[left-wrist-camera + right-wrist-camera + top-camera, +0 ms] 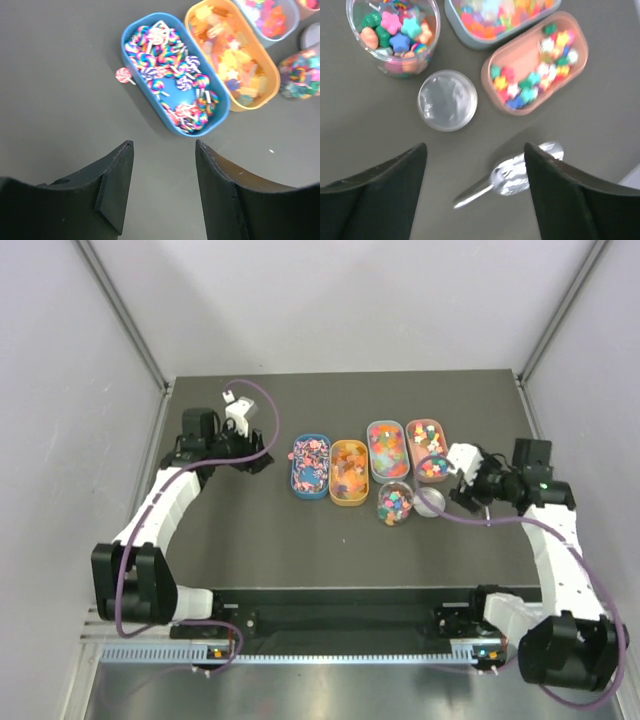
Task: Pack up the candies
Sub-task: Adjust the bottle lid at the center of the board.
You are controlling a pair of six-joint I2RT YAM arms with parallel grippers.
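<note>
**Desk:** Left side first. Where do the sweets sit against the gripper?

**Op:** My left gripper (162, 150) hangs released, black fingers apart with nothing between them. Ahead of the fingertips and well apart from them is the blue oval plastic tray (156, 104), which holds the tiny swirl-striped lollipop candies (150, 50). One stray red-and-white lollipop candy (123, 75) lies on the dark table (60, 100), just beside the tray's outer wall. Next along, the orange oval tray (275, 80) holds the orange-yellow gummy candies (230, 50).

**Desk:** And the right?

**Op:** My right gripper (475, 150) is released too, jaws wide and clamping nothing. The silver metal scoop (510, 177) lies on the table between the fingers. Its bowl is partly hidden behind the finger on the right of the wrist view, and I cannot tell if that finger touches it. The clear round lid (447, 100) lies flat ahead of the fingertips. Beyond it the clear round jar (436, 35) stands upright with pastel star-shaped candies (395, 35) inside. Ahead to the right, the pink oval tray (520, 52) holds multicoloured star candies (535, 82). The grey-blue oval tray (462, 37) holding the rainbow gummy candies (500, 17) is just beside the pink one.
</note>
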